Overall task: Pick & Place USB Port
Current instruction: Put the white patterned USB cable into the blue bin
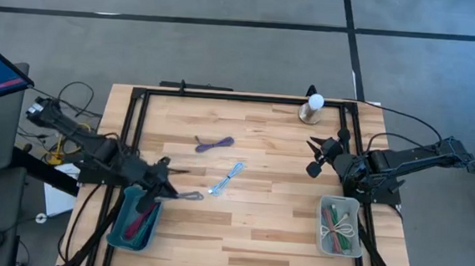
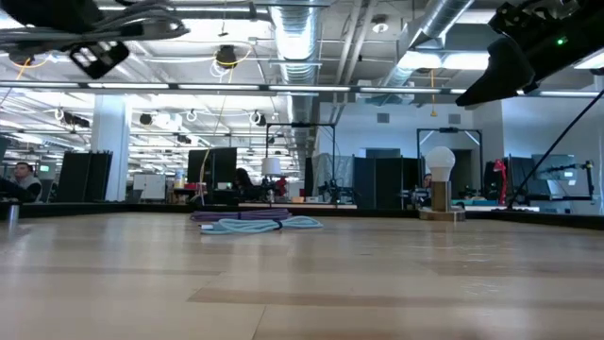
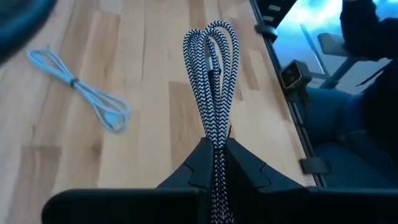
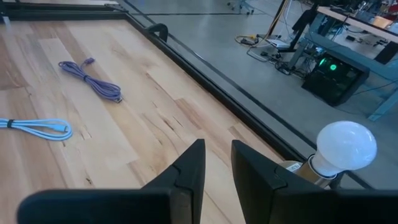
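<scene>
My left gripper (image 1: 173, 193) (image 3: 214, 146) hangs above the table's left near part, beside the blue bin (image 1: 121, 234), shut on a black-and-white braided cable bundle (image 3: 211, 74). A purple cable (image 1: 214, 144) (image 4: 93, 78) and a light blue cable (image 1: 228, 178) (image 3: 81, 87) lie flat on the wood near the middle. My right gripper (image 1: 314, 156) (image 4: 217, 155) waits nearly shut above the table's right side, near the bulb stand, touching nothing. My left gripper pinches the braided cable bundle between its two fingers, across several strands partway along the bundle (image 3: 216, 142). The looped end (image 1: 191, 195) sticks out beyond the fingertips toward the table's middle. The bundle is lifted clear of the table.
The blue bin holds red and green cables. A grey bin (image 1: 324, 240) at the right near side holds more cables. A white bulb on a stand (image 1: 312, 107) (image 4: 345, 146) is at the far edge. A black frame (image 1: 240, 97) rims the table. Bare wood lies between the loose cables and the near edge.
</scene>
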